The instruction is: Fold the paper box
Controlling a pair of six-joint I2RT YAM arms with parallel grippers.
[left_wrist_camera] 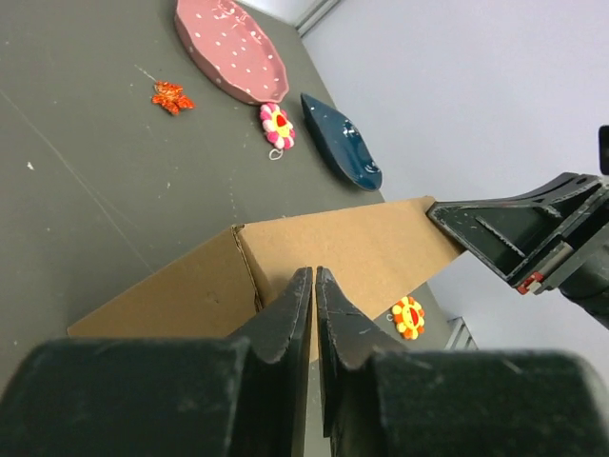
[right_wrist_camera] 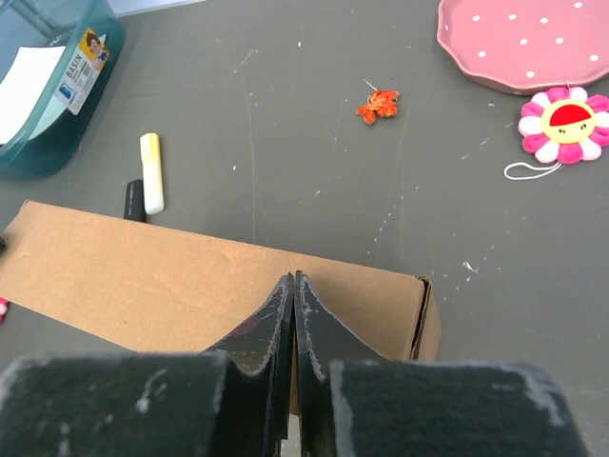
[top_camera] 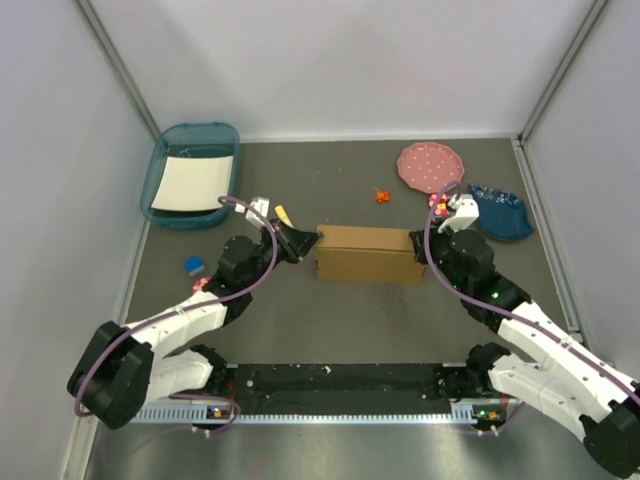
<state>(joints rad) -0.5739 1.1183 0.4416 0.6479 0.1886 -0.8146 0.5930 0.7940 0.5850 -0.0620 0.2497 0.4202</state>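
Two robot arms are seen closing in on a brown paper box [top_camera: 368,253], which stands folded into a closed block at the middle of the grey table [top_camera: 330,330]. At far left, a teal tray [top_camera: 190,175] holding a white sheet [top_camera: 192,183] is set against the wall, and a small blue object [top_camera: 194,265], too small to identify, lies nearer the arms. The left gripper [left_wrist_camera: 313,274] is pressed to the box's left end. Its fingers are drawn almost together with only a slit between them, and whether cardboard is nipped there cannot be told. A yellow marker [right_wrist_camera: 150,185] lies just behind that end, with a dark item beside it half hidden by the box. Further right, an orange trinket [top_camera: 381,196] and a pink dotted plate [top_camera: 431,166] are laid well behind the box. The right gripper [right_wrist_camera: 294,278] is held with its fingers fully together, nothing between them, tips over the box's top near its right end. A flower charm [right_wrist_camera: 563,124] is largely masked by that wrist from above. A dark blue dish [top_camera: 500,210] lies at far right.
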